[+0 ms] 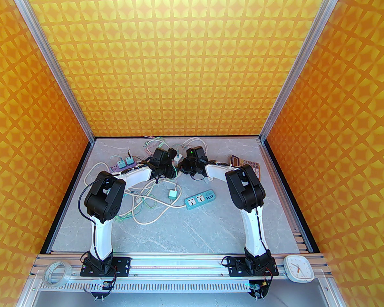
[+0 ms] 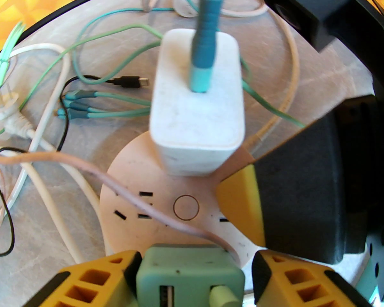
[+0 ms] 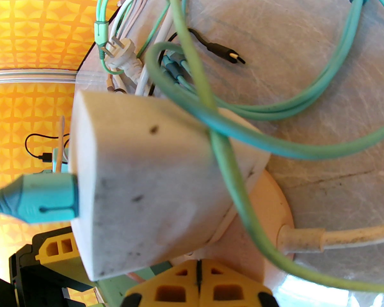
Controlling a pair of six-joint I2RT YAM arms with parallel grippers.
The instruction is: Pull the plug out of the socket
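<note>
My left gripper (image 2: 195, 262) stands spread either side of the green plug (image 2: 185, 277) at the round socket (image 2: 137, 213)'s near rim; my right gripper (image 3: 198, 286), pressed together, rests on the socket. If it slips, I fear the socket lifts too, or the pink cord (image 2: 83, 168) snags; the socket also holds a white charger (image 2: 195, 114).

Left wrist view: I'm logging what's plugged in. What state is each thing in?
White charger: upright, plugged into the round socket.
Teal cable: plugged into the charger's top.
Left gripper: open, astride the green adapter.
Green adapter: seating unclear.
Right gripper: shut, tips on the socket.
Black cable end: loose, unplugged.
</note>
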